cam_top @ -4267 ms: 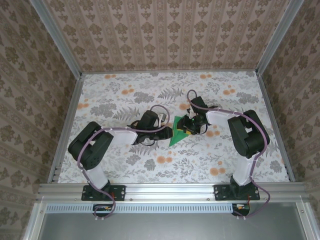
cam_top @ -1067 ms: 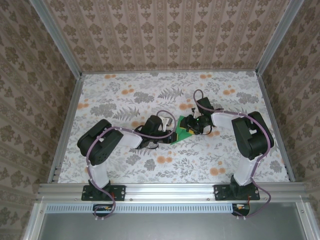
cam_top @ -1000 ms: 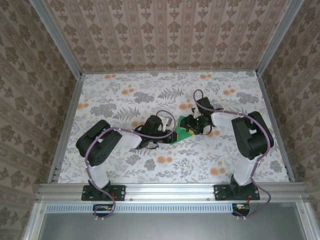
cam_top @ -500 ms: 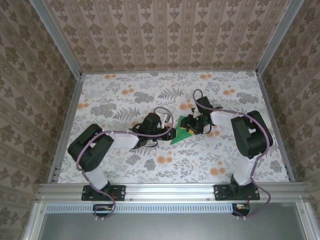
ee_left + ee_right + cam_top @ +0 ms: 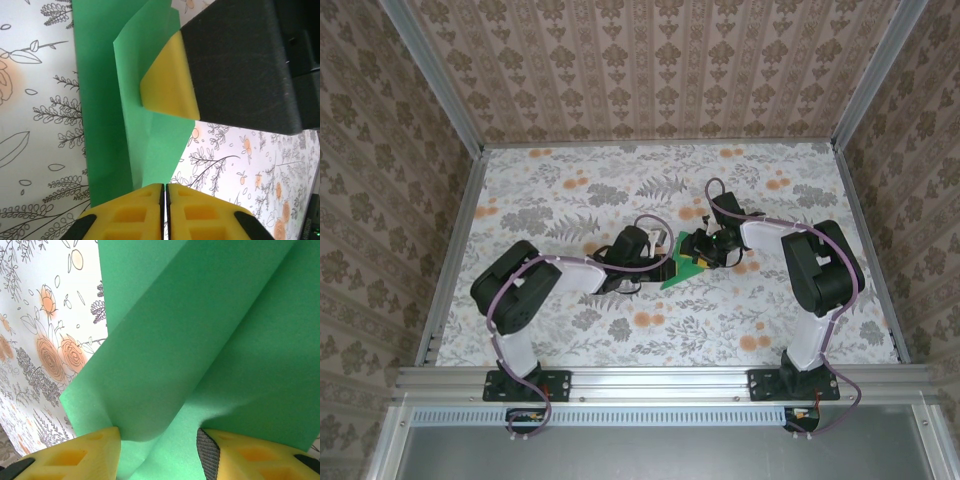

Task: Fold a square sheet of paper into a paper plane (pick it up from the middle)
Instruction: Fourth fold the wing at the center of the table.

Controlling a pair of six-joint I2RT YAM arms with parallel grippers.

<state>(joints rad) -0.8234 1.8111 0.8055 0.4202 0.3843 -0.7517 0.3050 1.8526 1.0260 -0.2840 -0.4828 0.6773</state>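
Observation:
The square sheet of paper (image 5: 672, 274) is bright green and partly folded, lying mid-table between both arms. In the left wrist view one flap of the sheet of paper (image 5: 150, 140) stands up off the flat layer. My left gripper (image 5: 165, 188) is shut, its yellow tips together at that flap's lower edge; no paper shows in the seam. The right arm's yellow fingertip (image 5: 167, 80) rests on the flap. My right gripper (image 5: 159, 440) has its jaws apart, with a curved fold of the sheet of paper (image 5: 200, 340) bulging between them. From above, the left gripper (image 5: 661, 267) and right gripper (image 5: 699, 254) meet over the sheet.
The floral tablecloth (image 5: 570, 190) covers the table, fenced by metal rails (image 5: 455, 240) and patterned walls. Both arms reach in towards the centre, with bare cloth all round the paper.
The left arm pulled back slightly half a second ago and has come forward to the paper again, its jaws closing on the way. The right gripper has barely moved.

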